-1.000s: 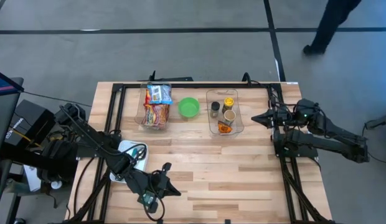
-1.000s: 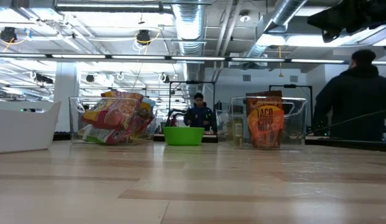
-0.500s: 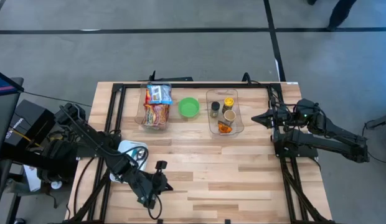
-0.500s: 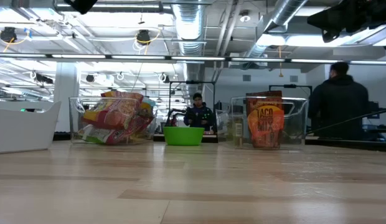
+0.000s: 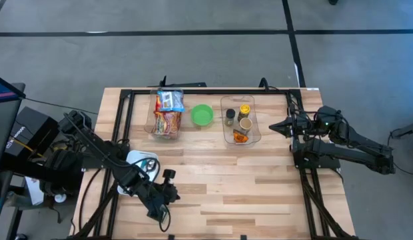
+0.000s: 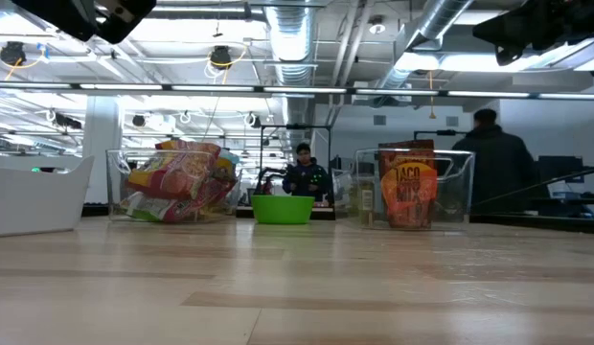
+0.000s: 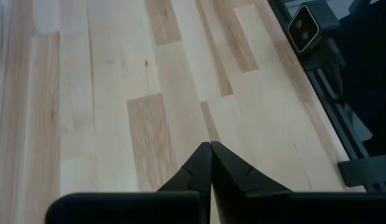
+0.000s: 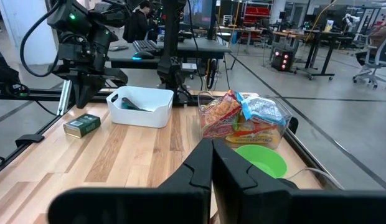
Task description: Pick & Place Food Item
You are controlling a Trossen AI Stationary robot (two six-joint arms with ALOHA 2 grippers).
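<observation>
Hands: you see the left hand [image 5: 168, 189] closed and empty above the bare bench [image 5: 226, 180], right hand [image 5: 273, 125] likewise, parked beside the bins.

Grey floor [image 5: 193, 53], ceiling ducts [image 6: 297, 38], strip lights [image 6: 230, 88].

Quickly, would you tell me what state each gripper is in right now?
Left gripper: closed, holding nothing, above the bare table.
Right gripper: closed, holding nothing, parked at the table's right edge.
</observation>
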